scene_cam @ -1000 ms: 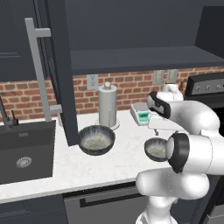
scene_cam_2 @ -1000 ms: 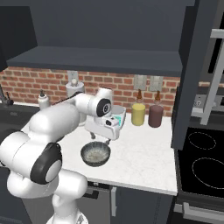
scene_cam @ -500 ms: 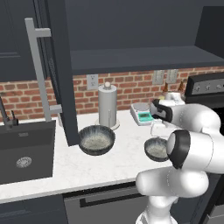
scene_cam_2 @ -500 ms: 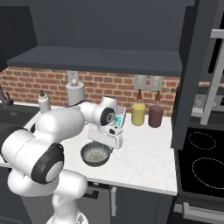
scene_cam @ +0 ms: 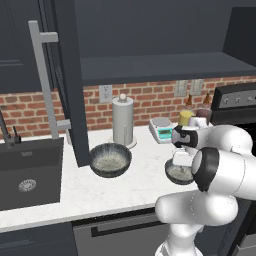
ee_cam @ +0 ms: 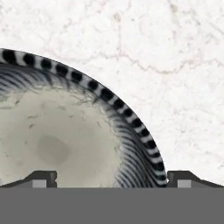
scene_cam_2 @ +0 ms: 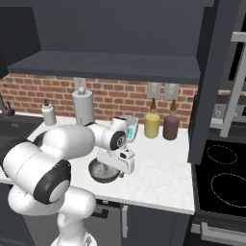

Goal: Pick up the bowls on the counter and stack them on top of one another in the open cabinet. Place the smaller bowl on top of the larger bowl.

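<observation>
Presently pincer [ee_cam: 111, 177] spread wide, holding nothing, low over rim of smaller bowl [ee_cam: 57, 140]; one tip inside rim, other over bare counter [ee_cam: 175, 65]. Bowl cut off by hand-view edge; arm hides part of it in base views. Larger bowl [scene_cam: 110, 159] well apart, beside paper-towel holder [scene_cam: 123, 121]. Scale [scene_cam: 162, 129], two bottles [scene_cam_2: 152, 123] behind. Open cabinet [scene_cam: 150, 65] above.

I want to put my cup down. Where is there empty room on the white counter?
Bare white marbled counter lies between the wider dark bowl and the narrower dark bowl, and in front of both. It is crowded by the brick wall: paper-towel holder, scale, bottles.
</observation>
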You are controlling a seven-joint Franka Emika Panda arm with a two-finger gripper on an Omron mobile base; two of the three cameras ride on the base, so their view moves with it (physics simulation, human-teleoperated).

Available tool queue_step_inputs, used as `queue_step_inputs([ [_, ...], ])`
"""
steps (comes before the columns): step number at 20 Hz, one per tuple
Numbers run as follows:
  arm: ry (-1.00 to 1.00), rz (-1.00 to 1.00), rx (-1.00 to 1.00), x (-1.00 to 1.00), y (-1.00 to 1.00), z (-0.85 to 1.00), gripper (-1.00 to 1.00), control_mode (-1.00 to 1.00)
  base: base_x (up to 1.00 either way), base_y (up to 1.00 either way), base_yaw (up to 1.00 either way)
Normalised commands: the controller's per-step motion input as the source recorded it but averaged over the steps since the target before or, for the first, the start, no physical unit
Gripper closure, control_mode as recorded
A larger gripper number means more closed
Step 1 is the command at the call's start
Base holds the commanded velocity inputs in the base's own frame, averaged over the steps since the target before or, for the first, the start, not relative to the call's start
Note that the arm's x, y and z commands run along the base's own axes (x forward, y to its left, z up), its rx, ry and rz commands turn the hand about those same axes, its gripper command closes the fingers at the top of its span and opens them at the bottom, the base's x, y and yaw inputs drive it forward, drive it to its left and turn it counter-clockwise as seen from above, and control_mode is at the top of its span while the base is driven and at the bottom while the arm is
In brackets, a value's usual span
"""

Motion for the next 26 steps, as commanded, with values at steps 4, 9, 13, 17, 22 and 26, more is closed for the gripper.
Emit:
queue_step_inputs([
  [4, -0.05, 0.0, 0.0, 0.0, 0.0, -0.16, -1.0, -1.0, 0.0, 0.0, 0.0],
  [9, -0.08, 0.0, 0.01, 0.0, 0.0, -0.22, -1.0, -1.0, 0.0, 0.0, 0.0],
  [13, -0.08, 0.0, 0.0, 0.0, 0.0, -0.27, -1.0, -1.0, 0.0, 0.0, 0.0],
  [17, -0.06, 0.0, 0.0, 0.0, 0.0, -0.13, -1.0, -1.0, 0.0, 0.0, 0.0],
  [22, -0.05, 0.0, 0.0, -0.02, 0.0, 0.0, -1.0, -1.0, 0.0, 0.0, 0.0],
  [26, -0.06, 0.0, 0.0, -0.16, 0.0, 0.0, -1.0, -1.0, 0.0, 0.0, 0.0],
])
